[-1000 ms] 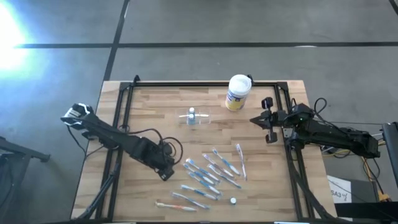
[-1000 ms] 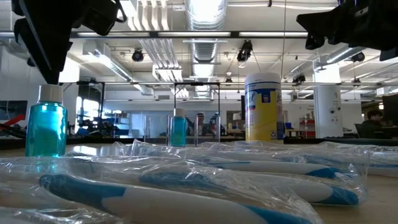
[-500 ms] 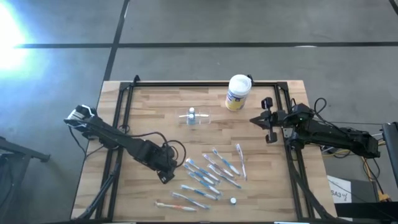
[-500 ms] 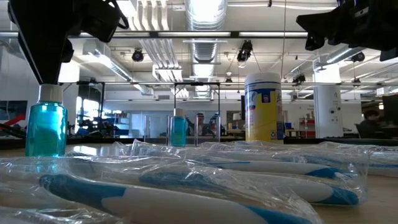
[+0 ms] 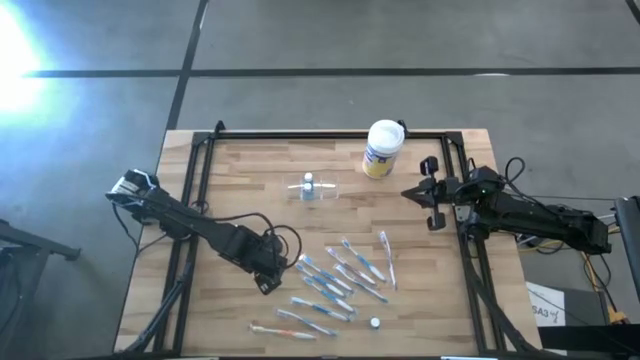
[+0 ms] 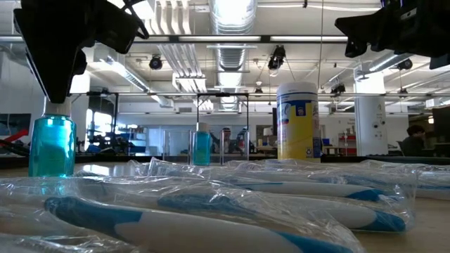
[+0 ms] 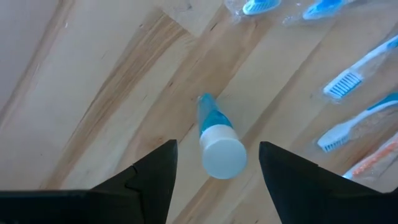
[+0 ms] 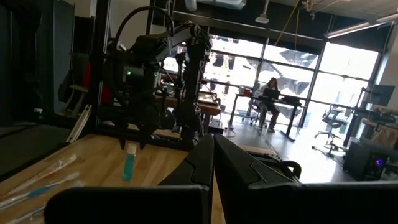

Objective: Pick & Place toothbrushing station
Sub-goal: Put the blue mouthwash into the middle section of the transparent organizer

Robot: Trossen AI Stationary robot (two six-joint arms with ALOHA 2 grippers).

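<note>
High view: the left claw [image 5: 268,276] hangs over the counter [image 5: 250,170] at about 7 o'clock from its middle, at the left edge of the scattered wrapped toothbrushes [image 5: 335,280]. The toothbrushing station [image 5: 312,190], a low clear holder with a small bottle standing in it, sits toward 12 o'clock, well apart from that claw. The white canister [image 5: 381,148] stands at 1 o'clock. The right claw [image 5: 408,192] waits at 3 o'clock.

Low view: a blue mouthwash bottle [image 6: 51,144] stands upright at 9 o'clock with the dark left arm directly above its cap. A second blue bottle [image 6: 201,146] shows farther back near the centre, the canister beside it.

Left wrist view: the left claw's fingers [image 7: 149,177] are spread wide on either side of the bottle's white cap, not touching it.

Right wrist view: the right claw's fingers [image 8: 202,160] are pressed together, holding nothing.

To do this step well, I judge the left claw should come straight down, keep the bottle centred between the fingers, and close below the cap on the body, so it does not tip. The carry toward 12 o'clock should clear the toothbrushes.
</note>
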